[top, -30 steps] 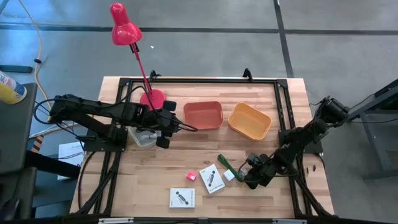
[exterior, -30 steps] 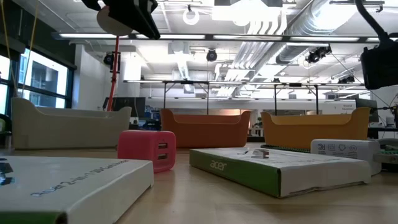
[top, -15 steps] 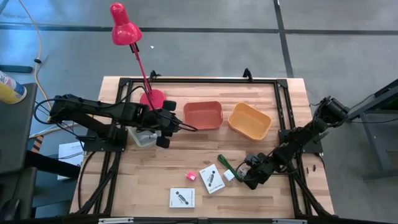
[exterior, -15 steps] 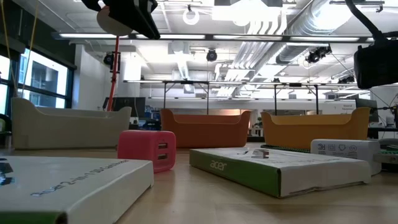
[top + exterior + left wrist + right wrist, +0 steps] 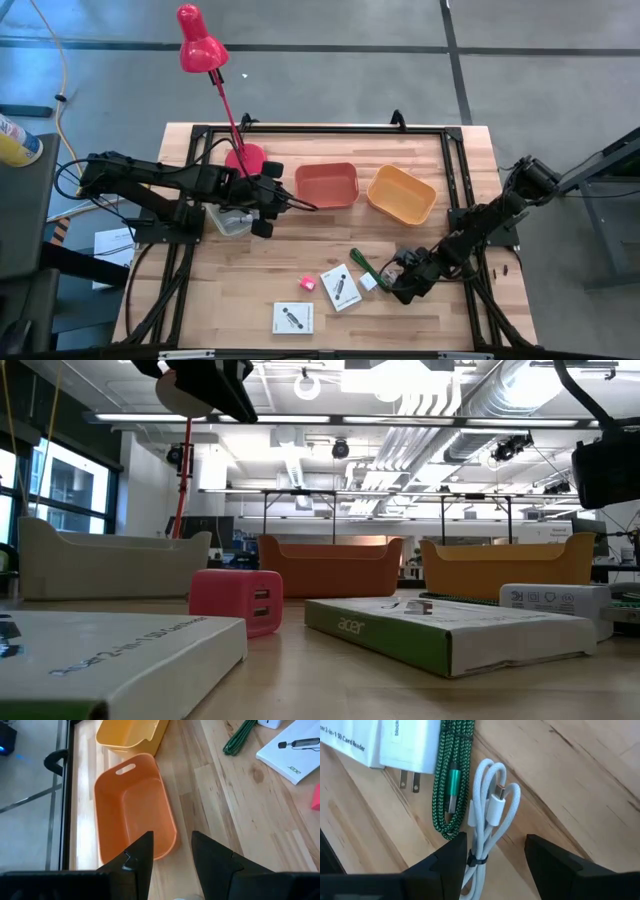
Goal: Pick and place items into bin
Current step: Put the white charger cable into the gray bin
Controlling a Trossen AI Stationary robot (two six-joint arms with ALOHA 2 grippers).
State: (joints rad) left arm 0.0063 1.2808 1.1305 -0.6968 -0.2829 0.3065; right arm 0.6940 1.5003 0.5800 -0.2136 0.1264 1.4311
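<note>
right gripper point(image 5: 495, 852) open, low over white cable point(image 5: 490, 820) lying between its fingers, green cable point(image 5: 451, 775) just beside. step: grasping. next: close, lift. left gripper point(image 5: 172, 852) part open, empty, waited before orange bin point(image 5: 132, 815).

High view straight down over the whole tabletop point(image 5: 250, 270), low view at tabletop level facing the orange bin point(image 5: 330, 565), left wrist view looking down into that same orange bin, right wrist view close above the white cable point(image 5: 490, 815) and green cable point(image 5: 451, 780)
</note>
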